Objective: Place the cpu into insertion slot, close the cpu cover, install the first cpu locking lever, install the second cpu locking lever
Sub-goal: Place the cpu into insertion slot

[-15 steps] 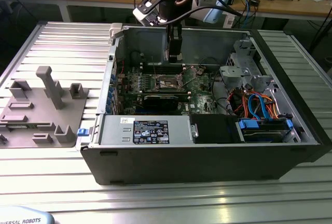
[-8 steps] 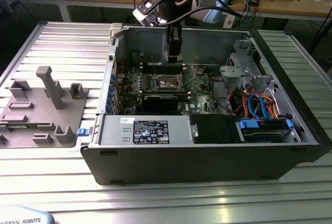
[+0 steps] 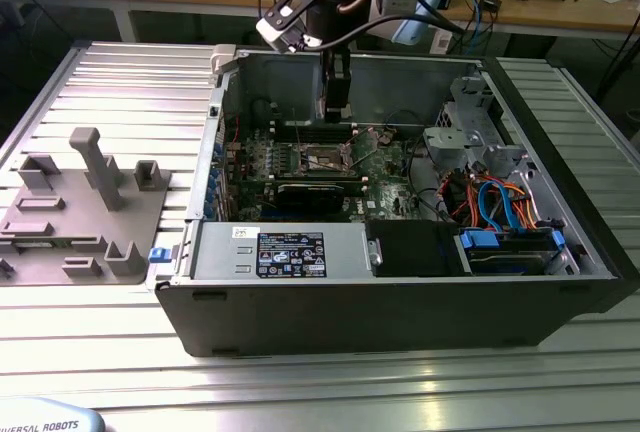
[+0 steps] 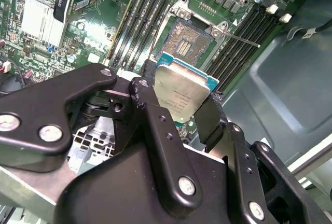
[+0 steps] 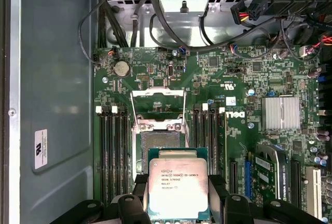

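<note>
First wrist view: nearest, the black two-fingered tool (image 5: 179, 182) is clamped on opposite edges of the small square silver-topped cpu (image 5: 178, 195), holding it clear above the green circuit board (image 5: 207, 79). Just beyond lies the dark square insertion slot (image 5: 161, 140) with its silvery rim, its contact field uncovered, between rows of long black memory slots (image 5: 111, 156). Past that, the thin silvery cpu cover (image 5: 158, 94) stands swung open. In the exterior view the tool hangs at the upper middle of the frame, inside the open dark grey computer case (image 3: 400, 312) on the ribbed aluminium desk (image 3: 120, 82).
</note>
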